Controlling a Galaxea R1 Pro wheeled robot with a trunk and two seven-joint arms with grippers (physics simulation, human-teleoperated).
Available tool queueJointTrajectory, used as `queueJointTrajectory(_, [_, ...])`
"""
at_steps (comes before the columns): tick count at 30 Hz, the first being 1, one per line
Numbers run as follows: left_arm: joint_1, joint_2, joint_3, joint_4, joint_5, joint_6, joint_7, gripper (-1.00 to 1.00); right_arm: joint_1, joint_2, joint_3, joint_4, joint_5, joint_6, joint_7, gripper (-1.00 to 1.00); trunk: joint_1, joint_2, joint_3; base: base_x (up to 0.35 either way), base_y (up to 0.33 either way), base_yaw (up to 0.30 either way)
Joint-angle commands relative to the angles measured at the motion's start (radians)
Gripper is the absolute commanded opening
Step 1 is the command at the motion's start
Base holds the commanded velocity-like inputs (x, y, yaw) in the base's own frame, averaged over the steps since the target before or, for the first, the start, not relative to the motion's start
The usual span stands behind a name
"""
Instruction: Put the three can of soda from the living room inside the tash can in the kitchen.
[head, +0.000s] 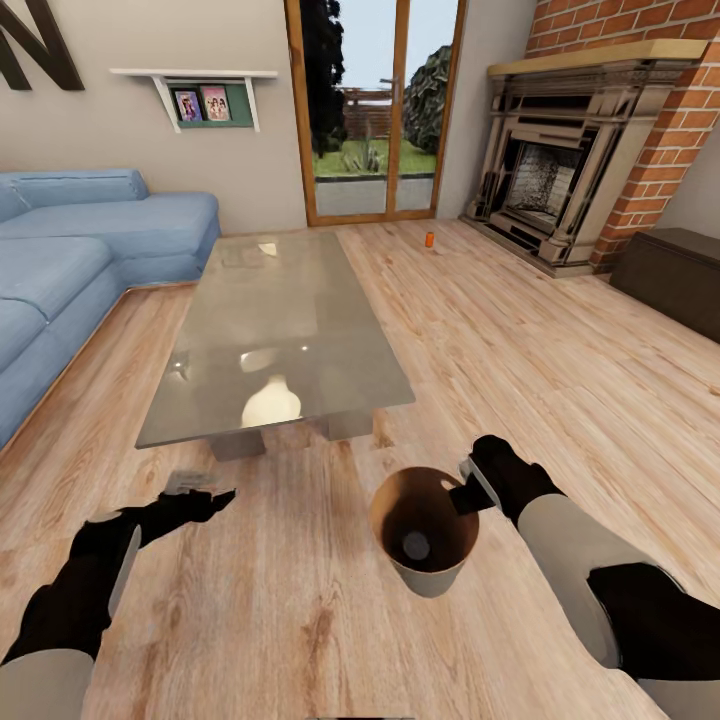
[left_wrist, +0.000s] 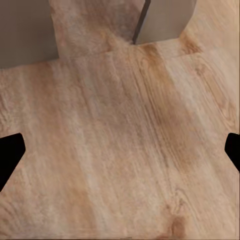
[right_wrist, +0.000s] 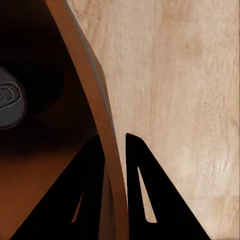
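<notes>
The trash can, a pale grey bucket with a brown inside, hangs just above the wood floor in front of me. My right gripper is shut on its rim, one finger inside the wall and one outside. At the bucket's bottom lies one soda can with its silvery top facing up; its colour is hidden. An orange soda can stands far off on the floor by the glass doors. My left gripper is open over bare floor near the table's front, with nothing between its fingers.
The grey glass-topped low table stands straight ahead, its pale legs close to my left gripper. A blue sofa lines the left side. The brick fireplace and a dark chest are at the right.
</notes>
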Motion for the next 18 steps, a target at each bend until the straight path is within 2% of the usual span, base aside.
queueJointTrajectory(1, [0.006,0.000,0.006,0.012,0.001,-0.016,0.013,1.00,0.002,-0.008,-0.002,0.000,-0.012,0.001,0.005,-1.00,0.000,0.000,0.000,0.000,0.000,0.000])
queueJointTrajectory(3, [0.023,0.001,0.020,0.095,0.000,-0.111,0.072,1.00,0.018,-0.053,-0.002,0.000,-0.013,0.001,0.011,-1.00,0.000,0.000,0.000,0.000,0.000,0.000])
queueJointTrajectory(4, [0.025,0.001,0.021,0.118,0.000,-0.130,0.083,1.00,0.021,-0.064,-0.002,0.000,-0.013,0.001,0.014,-1.00,0.000,0.000,0.000,0.000,0.000,0.000])
queueJointTrajectory(5, [0.027,0.000,0.023,0.168,0.001,-0.169,0.104,1.00,0.029,-0.086,-0.002,-0.001,-0.013,0.001,0.024,-1.00,0.000,0.000,0.000,0.000,0.000,0.000])
queueJointTrajectory(6, [0.029,-0.003,0.023,0.259,0.001,-0.245,0.128,1.00,0.048,-0.127,-0.002,-0.007,-0.011,0.001,0.066,-1.00,0.000,0.000,0.000,0.050,-0.018,0.000])
queueJointTrajectory(7, [0.030,-0.005,0.023,0.289,0.002,-0.276,0.134,1.00,0.054,-0.140,-0.002,-0.010,-0.009,0.001,0.088,-1.00,0.000,0.000,0.000,0.114,-0.065,0.000])
queueJointTrajectory(11, [0.030,-0.007,0.023,0.327,0.002,-0.340,0.142,1.00,0.062,-0.158,-0.001,-0.012,-0.006,0.001,0.115,-1.00,0.000,0.000,0.000,0.165,-0.126,0.000])
queueJointTrajectory(14, [0.031,-0.008,0.022,0.338,-0.001,-0.393,0.142,1.00,0.066,-0.163,-0.001,-0.013,-0.006,0.001,0.123,-1.00,0.000,0.000,0.000,0.179,-0.215,0.000])
queueJointTrajectory(18, [0.035,-0.010,0.020,0.344,-0.001,-0.431,0.136,1.00,0.081,-0.165,-0.002,-0.016,-0.008,0.001,0.125,-1.00,0.000,0.000,0.000,0.161,-0.267,0.000])
